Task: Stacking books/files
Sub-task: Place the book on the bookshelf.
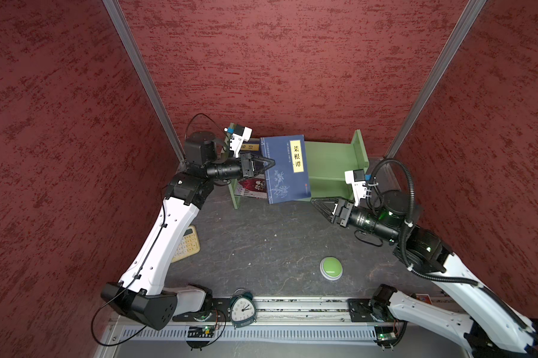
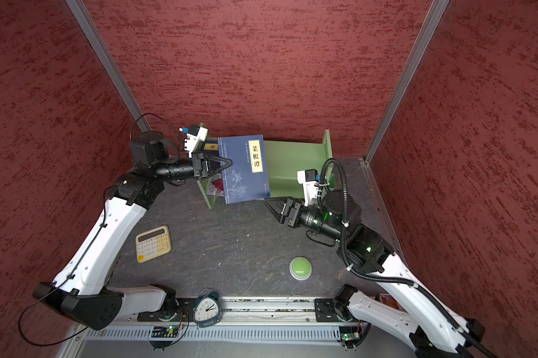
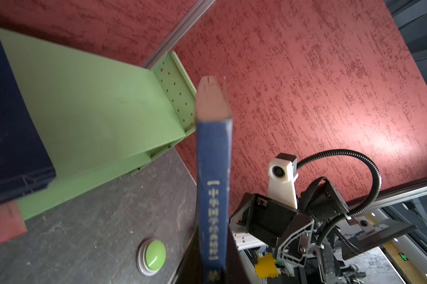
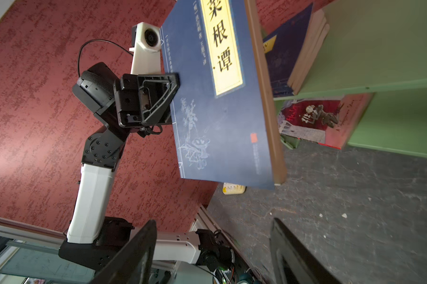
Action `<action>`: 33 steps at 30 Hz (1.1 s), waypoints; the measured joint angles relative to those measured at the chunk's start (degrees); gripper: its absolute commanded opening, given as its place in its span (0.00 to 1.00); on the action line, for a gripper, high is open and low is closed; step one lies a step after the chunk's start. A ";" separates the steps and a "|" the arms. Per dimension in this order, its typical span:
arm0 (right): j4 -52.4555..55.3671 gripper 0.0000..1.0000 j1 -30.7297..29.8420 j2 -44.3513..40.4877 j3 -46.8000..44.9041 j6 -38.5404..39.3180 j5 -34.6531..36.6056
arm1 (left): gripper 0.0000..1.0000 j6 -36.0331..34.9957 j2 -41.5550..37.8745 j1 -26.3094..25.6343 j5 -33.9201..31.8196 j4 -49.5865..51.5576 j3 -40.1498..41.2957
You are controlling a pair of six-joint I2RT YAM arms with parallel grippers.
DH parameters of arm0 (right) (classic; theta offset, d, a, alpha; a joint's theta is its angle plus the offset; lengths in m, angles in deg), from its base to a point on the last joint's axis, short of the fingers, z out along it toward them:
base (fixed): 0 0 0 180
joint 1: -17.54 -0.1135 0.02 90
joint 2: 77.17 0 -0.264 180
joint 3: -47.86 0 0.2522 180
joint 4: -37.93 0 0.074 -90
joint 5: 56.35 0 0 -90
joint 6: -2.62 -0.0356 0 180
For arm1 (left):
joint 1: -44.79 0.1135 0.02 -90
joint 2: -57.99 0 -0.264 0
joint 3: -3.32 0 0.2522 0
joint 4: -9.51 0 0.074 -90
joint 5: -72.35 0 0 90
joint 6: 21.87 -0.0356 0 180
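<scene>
Gripping the held navy book by its spine edge, your left claw has its jaws pinched nearly together on the cover. Book runs straight out from the tips, off the table, yellow title label facing the top camera. Left wrist view looks right along the spine between the two fingers. Far side of the book from the claw overlaps the green shelf, and the bottom corner hangs out past the shelf's front edge. Just beside the claw on the back-wall side, the other navy books sit on the shelf's upper board at its left end; you can't count them from these views. Under the claw, on the lower level, the red-and-white book lies flat. Your right claw stands wide with nothing in it, over the table, tips just off the held book's lower right corner, not touching, pointed toward the left claw. Further out: cream calculator back along your left arm, green button behind the right claw toward the base rail, alarm clock on the rail between the two arm bases.
</scene>
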State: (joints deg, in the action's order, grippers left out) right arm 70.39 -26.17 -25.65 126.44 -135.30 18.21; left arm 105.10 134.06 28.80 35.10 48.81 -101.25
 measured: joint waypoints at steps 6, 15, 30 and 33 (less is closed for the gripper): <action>-13.70 0.74 0.02 7.26 -1.57 -4.24 -2.27 | 0.00 5.95 2.95 3.87 -4.61 -7.91 -1.84; -29.14 0.75 0.04 18.05 -1.31 -8.46 -2.36 | 0.00 13.40 3.69 6.82 -8.24 -15.23 -0.72; -45.33 0.74 1.88 29.05 1.53 -14.19 -0.66 | 0.00 25.38 3.61 9.88 -7.61 -23.39 6.93; -47.80 0.72 2.62 31.47 2.93 -15.37 -0.68 | 0.00 26.88 3.23 9.88 -7.45 -24.13 7.15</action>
State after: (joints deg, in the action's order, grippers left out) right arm 22.59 -23.54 5.83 129.37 -150.67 17.53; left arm 131.99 137.30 38.68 27.65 24.68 -94.10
